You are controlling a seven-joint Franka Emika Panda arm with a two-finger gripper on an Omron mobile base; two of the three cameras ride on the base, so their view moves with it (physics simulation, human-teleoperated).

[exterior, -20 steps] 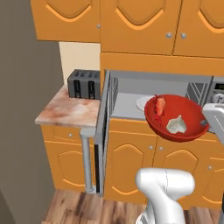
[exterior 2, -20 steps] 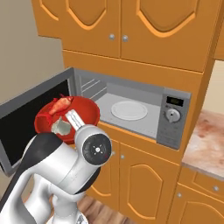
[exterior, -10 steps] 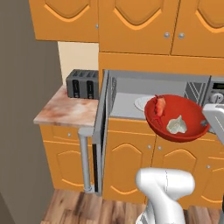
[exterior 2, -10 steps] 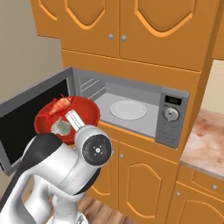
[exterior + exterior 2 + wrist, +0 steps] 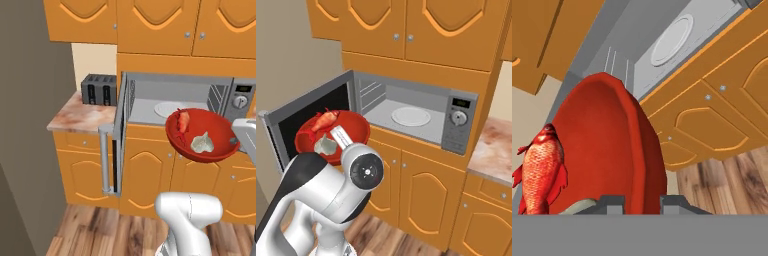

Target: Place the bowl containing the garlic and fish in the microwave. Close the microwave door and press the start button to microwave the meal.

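Left base view: bowl with fish, garlic

bowl: glossy red bowl seen edge-on, its rim running up the middle of the frame; rim sits between the two dark fingertips
gripper: gripper clamped across the bowl rim; one tip inside the bowl, the other outside
fish: red-orange fish lying inside the bowl at the left; scales and fins plain
garlic: pale sliver at the bottom edge beside the fish; too little shows to be sure
microwave: grey cavity open above the bowl; white turntable inside
cabinets: orange doors with small knobs at right; wood floor beyond
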